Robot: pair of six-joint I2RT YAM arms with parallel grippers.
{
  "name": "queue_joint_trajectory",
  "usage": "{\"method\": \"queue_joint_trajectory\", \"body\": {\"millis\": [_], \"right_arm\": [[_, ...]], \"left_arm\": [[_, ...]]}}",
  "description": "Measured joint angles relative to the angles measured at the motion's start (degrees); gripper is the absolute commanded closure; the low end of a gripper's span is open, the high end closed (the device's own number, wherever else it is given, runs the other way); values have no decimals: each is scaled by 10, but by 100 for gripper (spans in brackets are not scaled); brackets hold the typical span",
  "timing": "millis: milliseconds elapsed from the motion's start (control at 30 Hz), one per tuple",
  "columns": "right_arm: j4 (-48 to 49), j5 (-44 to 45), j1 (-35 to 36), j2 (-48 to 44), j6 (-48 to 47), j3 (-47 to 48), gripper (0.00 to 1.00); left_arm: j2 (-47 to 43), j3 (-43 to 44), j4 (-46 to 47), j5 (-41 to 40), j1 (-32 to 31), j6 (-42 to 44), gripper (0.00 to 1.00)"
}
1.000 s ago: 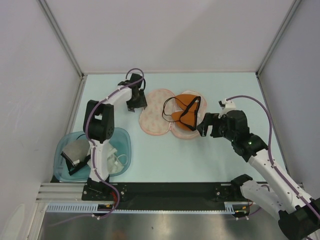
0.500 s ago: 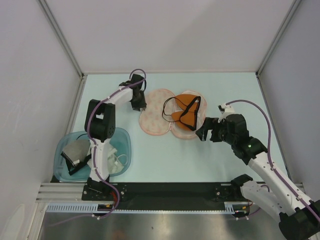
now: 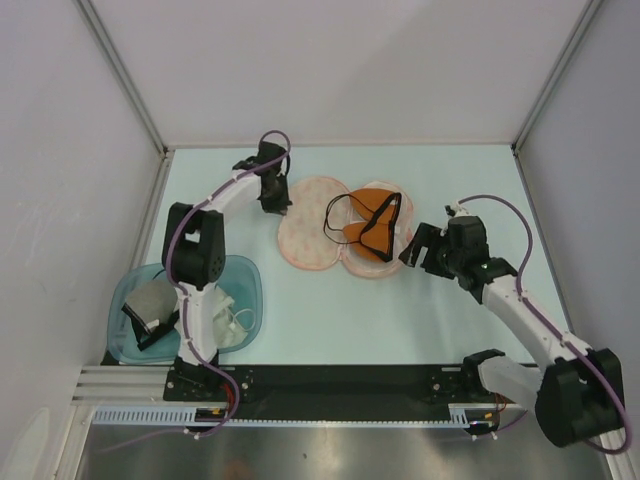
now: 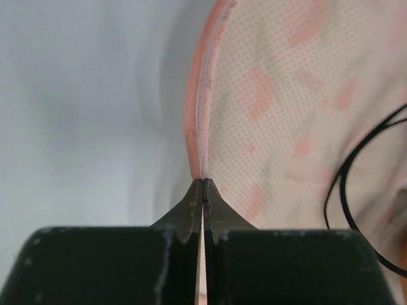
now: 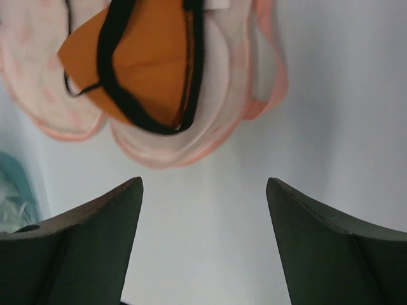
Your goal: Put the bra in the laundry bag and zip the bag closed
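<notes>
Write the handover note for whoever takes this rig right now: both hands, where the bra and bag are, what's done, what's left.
Left hand: shut on the left rim of the laundry bag.
Right hand: open, holding nothing, just off the bag's right edge.
Laundry bag: lying opened out flat on the table, both halves facing up.
Bra: resting on the bag's right half.
Done: bra is on the bag.
Left: fold the left half over the bra, then zip the bag closed.
</notes>
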Motion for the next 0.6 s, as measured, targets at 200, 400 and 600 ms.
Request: {"method": "queue_joint_trajectory", "body": {"millis": [200, 400, 600], "right_arm": [[90, -59, -93, 144, 3, 29, 30], [178, -122, -136, 297, -19, 104, 37], [223, -158, -140, 377, -44, 151, 44]], "left_arm": [[-75, -1, -5, 5, -21, 7, 100], [-132, 1, -12, -7, -70, 16, 100], [-136, 37, -42, -36, -120, 26, 100]]}}
